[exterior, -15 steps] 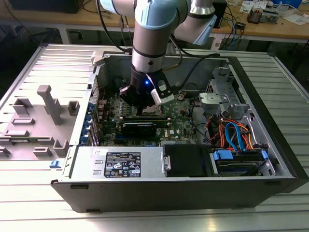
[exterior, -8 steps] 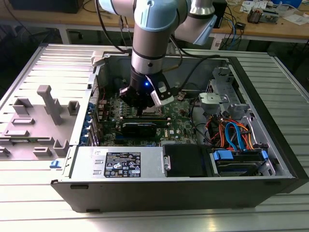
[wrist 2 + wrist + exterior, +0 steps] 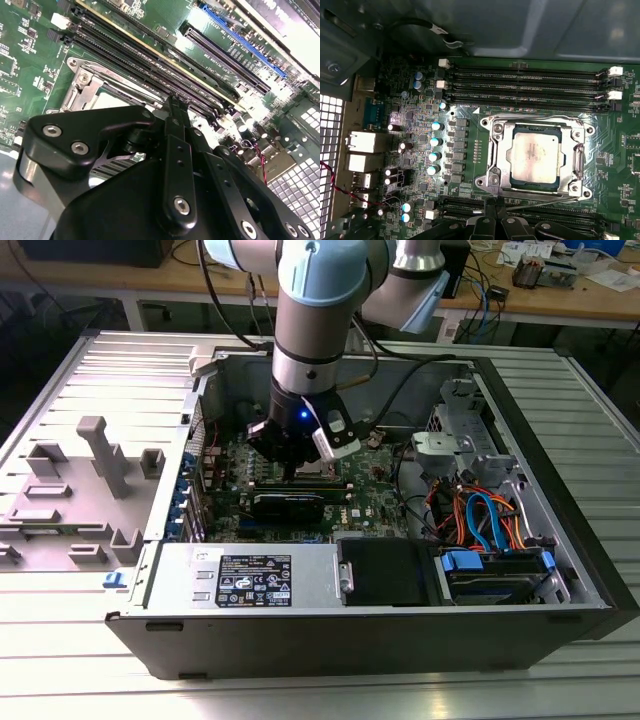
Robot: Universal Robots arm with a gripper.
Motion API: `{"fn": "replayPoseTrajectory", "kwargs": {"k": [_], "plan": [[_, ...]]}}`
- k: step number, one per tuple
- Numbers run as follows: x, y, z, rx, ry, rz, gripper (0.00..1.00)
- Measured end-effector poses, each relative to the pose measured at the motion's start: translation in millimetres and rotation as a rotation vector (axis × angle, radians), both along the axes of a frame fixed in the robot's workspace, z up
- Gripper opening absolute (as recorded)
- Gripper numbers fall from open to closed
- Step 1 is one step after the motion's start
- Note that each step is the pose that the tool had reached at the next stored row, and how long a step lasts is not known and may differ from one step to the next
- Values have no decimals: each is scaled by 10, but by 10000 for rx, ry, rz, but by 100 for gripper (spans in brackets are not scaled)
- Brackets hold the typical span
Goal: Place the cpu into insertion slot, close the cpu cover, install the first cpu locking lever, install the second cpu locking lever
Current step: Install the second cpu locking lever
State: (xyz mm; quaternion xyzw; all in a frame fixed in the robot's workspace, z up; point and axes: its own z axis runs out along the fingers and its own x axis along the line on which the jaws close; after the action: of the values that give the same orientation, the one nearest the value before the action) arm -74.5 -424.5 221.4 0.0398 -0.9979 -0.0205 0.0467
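In the exterior view the arm reaches down into the open computer case [image 3: 560,570], its gripper [image 3: 297,472] low over the green motherboard [image 3: 375,505] near the frame's centre. In the first wrist view the cpu [image 3: 535,156] sits in the insertion slot [image 3: 506,159], right of centre, with the cpu cover [image 3: 579,161] lying closed around it as a silver frame. The gripper's fingertips [image 3: 491,206] appear at the lower edge, pressed together, just beside the slot's near rim by a thin lever wire [image 3: 540,203]. Long black memory slots [image 3: 525,85] run across the frame above the socket.
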Motion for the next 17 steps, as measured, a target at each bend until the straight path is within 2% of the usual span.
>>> {"fn": "replayPoseTrajectory", "kwargs": {"k": [8, 13, 17], "plan": [[1, 0, -1, 6, -1, 0, 11], [57, -2, 0, 3, 10, 0, 11], [59, -1, -1, 31, 12, -1, 11]]}}
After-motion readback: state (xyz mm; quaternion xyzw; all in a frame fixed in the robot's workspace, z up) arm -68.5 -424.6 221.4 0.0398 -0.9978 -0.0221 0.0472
